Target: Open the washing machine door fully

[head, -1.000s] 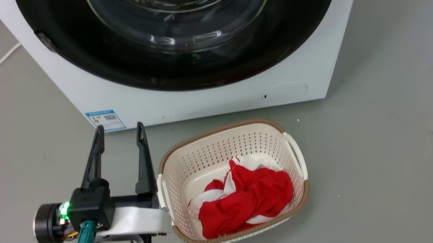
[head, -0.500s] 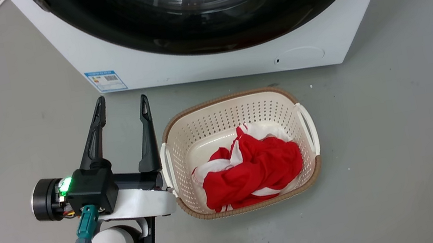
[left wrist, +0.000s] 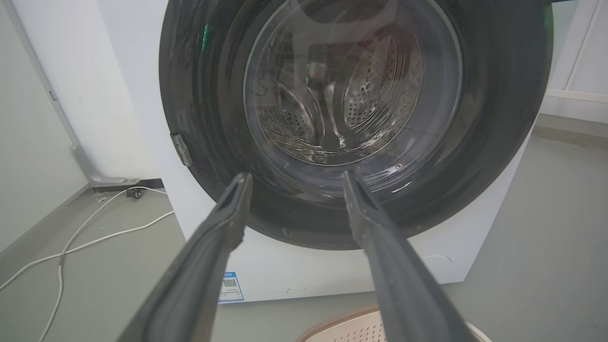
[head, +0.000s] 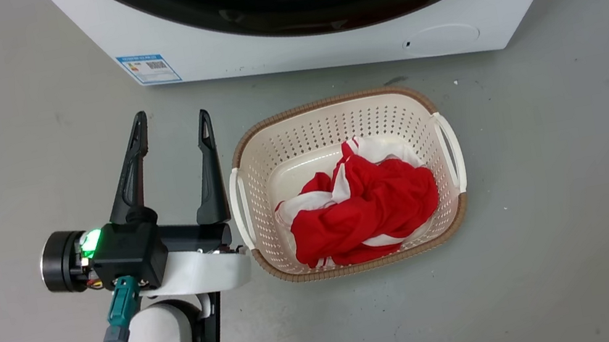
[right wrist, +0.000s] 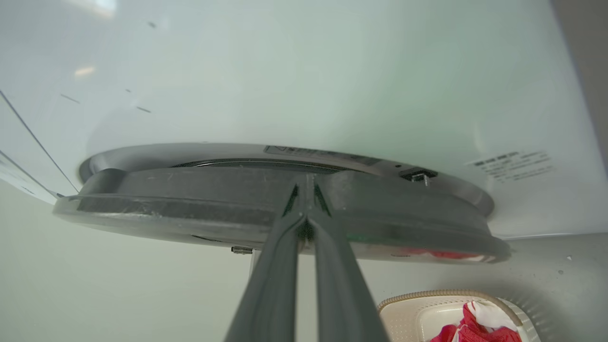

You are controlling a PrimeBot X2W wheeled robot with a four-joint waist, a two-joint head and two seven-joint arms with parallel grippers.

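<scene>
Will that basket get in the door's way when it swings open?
Probably not: the laundry basket sits on the floor before the washing machine and looks lower than the washing machine door. Nothing else visible blocks it.

I see the washing machine door [left wrist: 354,118] as glossy black round a clear glass bowl, the washing machine [head: 283,52] body smooth white, its drum [left wrist: 375,71] perforated steel, the laundry basket [head: 334,128] cream perforated plastic with a brown woven-look rim, soft crumpled red-and-white cloth [head: 368,210], and a matt grey floor [head: 566,200].
</scene>
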